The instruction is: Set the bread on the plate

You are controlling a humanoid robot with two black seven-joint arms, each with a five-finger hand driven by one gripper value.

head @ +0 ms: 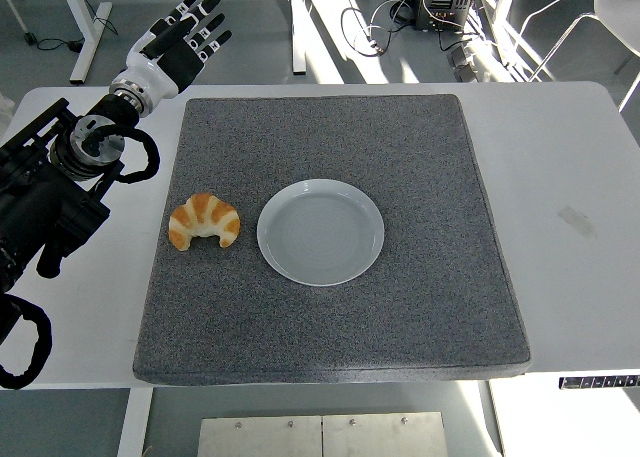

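Head view: golden-brown crescent croissant bread (204, 221) lies on dark grey speckled square mat (400, 307), left part, just left of round pale blue-grey plate (320, 231), small gap between them. Plate near mat centre, bare. Mat covers middle of white surface (570, 197). Left hand (183, 39), black-and-white, raised beyond far-left mat corner, fingers spread wide, holding nothing, well apart from bread.

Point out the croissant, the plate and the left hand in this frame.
croissant (204, 220): head view, middle of its arched crust.
plate (320, 231): head view, bare centre of the dish.
left hand (181, 43): head view, palm, fingers spread, holding nothing.
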